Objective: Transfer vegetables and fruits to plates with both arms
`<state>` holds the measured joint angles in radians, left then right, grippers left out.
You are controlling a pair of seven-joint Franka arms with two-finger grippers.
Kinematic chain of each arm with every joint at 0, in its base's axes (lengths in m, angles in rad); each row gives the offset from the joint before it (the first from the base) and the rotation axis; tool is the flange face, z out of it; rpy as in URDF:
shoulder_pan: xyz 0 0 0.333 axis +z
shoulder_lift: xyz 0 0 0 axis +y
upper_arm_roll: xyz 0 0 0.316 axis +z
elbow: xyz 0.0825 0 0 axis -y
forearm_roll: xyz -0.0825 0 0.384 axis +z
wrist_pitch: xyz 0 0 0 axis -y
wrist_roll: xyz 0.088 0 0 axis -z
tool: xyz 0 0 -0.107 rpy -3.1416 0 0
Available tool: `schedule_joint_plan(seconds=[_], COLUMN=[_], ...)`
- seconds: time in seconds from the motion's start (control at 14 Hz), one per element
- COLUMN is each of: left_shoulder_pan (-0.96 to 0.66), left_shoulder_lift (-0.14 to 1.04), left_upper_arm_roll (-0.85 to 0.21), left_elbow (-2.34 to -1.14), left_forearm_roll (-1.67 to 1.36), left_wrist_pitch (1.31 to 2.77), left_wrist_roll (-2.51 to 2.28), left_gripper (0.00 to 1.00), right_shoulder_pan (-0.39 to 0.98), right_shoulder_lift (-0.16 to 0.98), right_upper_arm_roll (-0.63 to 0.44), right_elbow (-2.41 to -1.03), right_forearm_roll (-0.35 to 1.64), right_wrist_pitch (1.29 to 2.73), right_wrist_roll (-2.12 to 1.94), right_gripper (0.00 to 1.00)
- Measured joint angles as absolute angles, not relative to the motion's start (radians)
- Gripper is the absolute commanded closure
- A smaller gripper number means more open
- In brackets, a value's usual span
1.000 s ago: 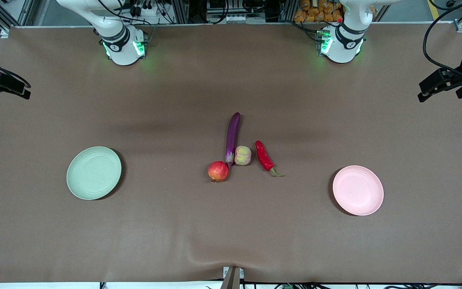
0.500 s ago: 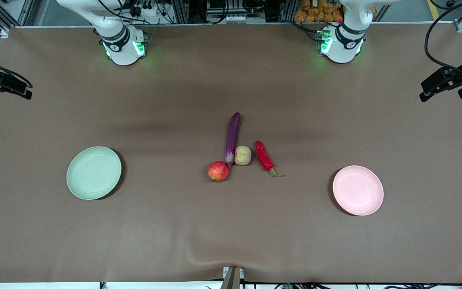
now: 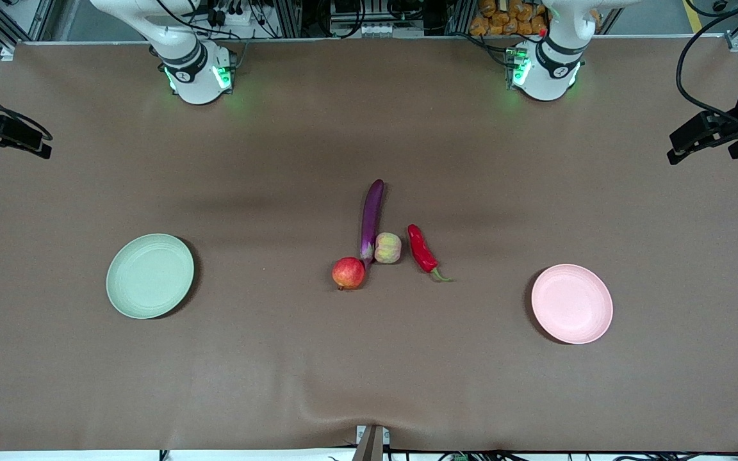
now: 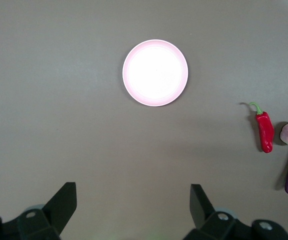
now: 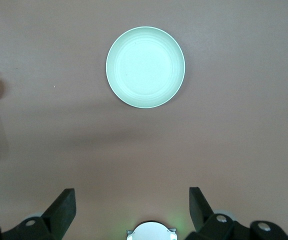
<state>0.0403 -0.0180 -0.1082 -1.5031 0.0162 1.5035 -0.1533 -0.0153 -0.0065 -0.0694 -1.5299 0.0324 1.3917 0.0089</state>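
Note:
In the middle of the table lie a long purple eggplant [image 3: 371,218], a yellowish-pink peach [image 3: 387,248], a red pomegranate [image 3: 348,273] and a red chili pepper [image 3: 422,250], close together. The pale green plate [image 3: 150,275] sits toward the right arm's end and the pale pink plate [image 3: 572,303] toward the left arm's end; nothing lies on either. My left gripper [image 4: 134,189] hangs high over bare table near the pink plate [image 4: 155,73], open and holding nothing. My right gripper [image 5: 132,192] hangs high near the green plate [image 5: 145,67], open too.
A brown cloth [image 3: 369,371] covers the whole table. The right arm's base [image 3: 196,73] and the left arm's base [image 3: 545,70] stand along the table edge farthest from the front camera. A small mount [image 3: 371,442] sits at the nearest edge.

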Motion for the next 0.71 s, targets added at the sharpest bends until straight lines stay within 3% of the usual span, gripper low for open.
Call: schedule_joint_plan(seconds=[0.71], left_shoulder_pan=[0.032], left_shoulder_lift=[-0.016], left_upper_arm_roll=[-0.165], left_elbow=[-1.503], left_forearm_roll=[0.016], left_wrist_pitch=[1.465], left_wrist_roll=[-0.203], left_gripper=[0.00], right_shoulder_pan=[-0.015], right_shoulder_lift=[-0.001], right_upper_arm_roll=[-0.068], right_elbow=[-1.551], right_forearm_roll=[0.033], right_wrist_pitch=[1.389], right_wrist_roll=[0.009], right_gripper=[0.00])
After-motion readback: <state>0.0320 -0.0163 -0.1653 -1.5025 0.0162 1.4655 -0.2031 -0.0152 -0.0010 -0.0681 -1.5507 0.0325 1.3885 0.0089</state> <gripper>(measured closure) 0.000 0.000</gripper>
